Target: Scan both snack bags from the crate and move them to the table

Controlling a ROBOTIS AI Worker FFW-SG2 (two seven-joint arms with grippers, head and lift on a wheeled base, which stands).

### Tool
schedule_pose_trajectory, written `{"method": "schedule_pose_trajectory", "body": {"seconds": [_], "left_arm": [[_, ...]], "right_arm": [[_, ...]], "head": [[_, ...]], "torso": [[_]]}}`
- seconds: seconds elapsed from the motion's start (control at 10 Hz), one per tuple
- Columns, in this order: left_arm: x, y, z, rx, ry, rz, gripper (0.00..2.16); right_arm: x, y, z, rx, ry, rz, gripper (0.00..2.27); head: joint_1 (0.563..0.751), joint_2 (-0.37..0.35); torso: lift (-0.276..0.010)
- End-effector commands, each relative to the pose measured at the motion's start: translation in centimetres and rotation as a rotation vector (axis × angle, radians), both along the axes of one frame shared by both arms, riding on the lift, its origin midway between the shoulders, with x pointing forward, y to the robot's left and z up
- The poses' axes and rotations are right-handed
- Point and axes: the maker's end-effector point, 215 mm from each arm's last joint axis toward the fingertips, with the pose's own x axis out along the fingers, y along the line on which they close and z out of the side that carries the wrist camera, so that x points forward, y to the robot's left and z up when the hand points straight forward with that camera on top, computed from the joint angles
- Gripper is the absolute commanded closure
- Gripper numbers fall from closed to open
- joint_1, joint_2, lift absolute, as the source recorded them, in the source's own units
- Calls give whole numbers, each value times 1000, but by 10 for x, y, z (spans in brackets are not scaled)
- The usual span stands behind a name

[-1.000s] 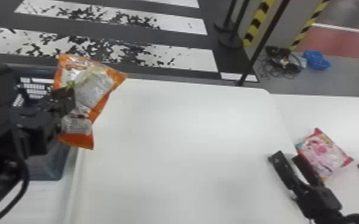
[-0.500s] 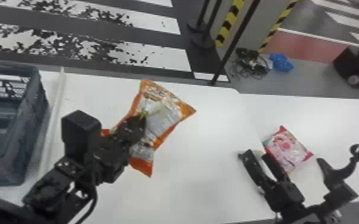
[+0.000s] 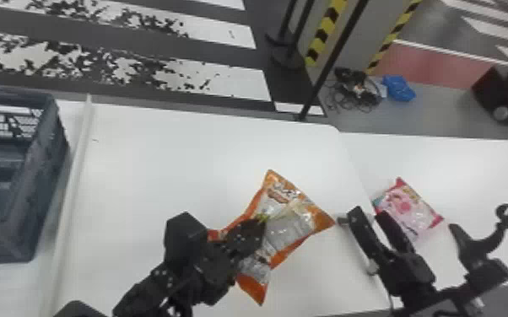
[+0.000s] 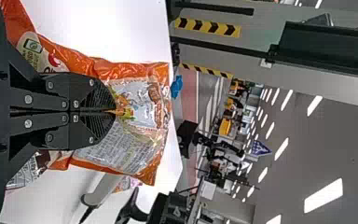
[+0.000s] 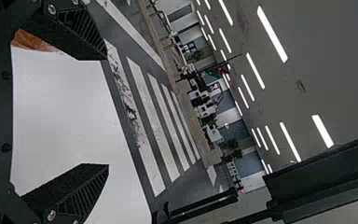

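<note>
In the head view my left gripper [image 3: 261, 223] holds the orange snack bag [image 3: 289, 227] over the middle of the white table. The left wrist view has the gripper [image 4: 114, 111] pinched on the orange bag [image 4: 137, 147], its fingers closed together. Right of it, my right gripper [image 3: 365, 210] stands open, with a wide gap between its fingers; the right wrist view gives the same gripper [image 5: 107, 114] with nothing between them. The pink snack bag [image 3: 409, 208] lies on the table just beyond the right gripper.
The dark blue crate [image 3: 48, 168] stands at the left, beside a raised pale strip [image 3: 71, 198] on the table [image 3: 173, 168]. A black hand-held device with a ring-shaped top [image 3: 485, 253] stands right of the right gripper. Thin black posts rise behind the table.
The left gripper has carried the orange bag from the crate's side rightward to the middle of the table, near the right gripper. The head view has also shifted, bringing more on the right into sight.
</note>
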Motion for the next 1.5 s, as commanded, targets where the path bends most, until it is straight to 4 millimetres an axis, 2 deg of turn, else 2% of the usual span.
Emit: {"method": "schedule_pose_trajectory", "body": {"seconds": [0.0, 0.1, 0.2, 0.3, 0.4, 0.5, 0.7, 0.8, 0.9, 1.0, 1.1, 1.3, 1.4], "left_arm": [[1, -2, -21, 15, -2, -4, 2132], [7, -1, -34, 22, -16, -26, 2088], [9, -7, -34, 0, -28, -43, 2040], [11, -12, -34, 0, -27, -44, 1565], [10, -14, -35, 6, -25, -47, 107], [9, -18, -38, 34, -26, -49, -1], [18, -11, -39, 57, -31, -9, 66], [28, -4, -24, 50, -59, 28, 66], [38, 10, -11, 44, -82, 78, 66], [50, 36, 4, 38, -109, 136, 66], [68, 75, 27, 25, -158, 214, 63], [96, 170, 57, 37, -218, 375, 63], [106, 222, 69, 5, -211, 472, 63]], "right_arm": [[-2, -7, 3, 10, -8, -14, 110], [-2, -9, 4, 17, -13, -19, 110], [-3, -9, 3, 20, -11, -19, 110], [-3, -9, 2, 22, -10, -18, 110], [-2, -8, 3, 22, -13, -16, 110], [-1, -8, 2, 24, -14, -16, 110], [-2, -9, 2, 20, -12, -12, 110], [-7, -4, 5, 13, 5, 9, 110], [-15, 2, -13, 58, 93, 41, 110], [-19, -5, -16, 60, 112, 33, 110], [-22, -10, -19, 56, 121, 26, 110], [-29, 0, -40, 88, 193, 52, 110], [-29, 12, -47, 83, 211, 74, 110]], "head": [[695, -350], [695, -350], [695, -350], [695, -350], [695, -350], [695, -350], [695, -350], [695, -350], [695, -350], [695, -350], [695, -350], [695, -350], [695, -350]], "torso": [[-87], [-87], [-87], [-87], [-87], [-87], [-87], [-87], [-87], [-87], [-87], [-87], [-87]]}}
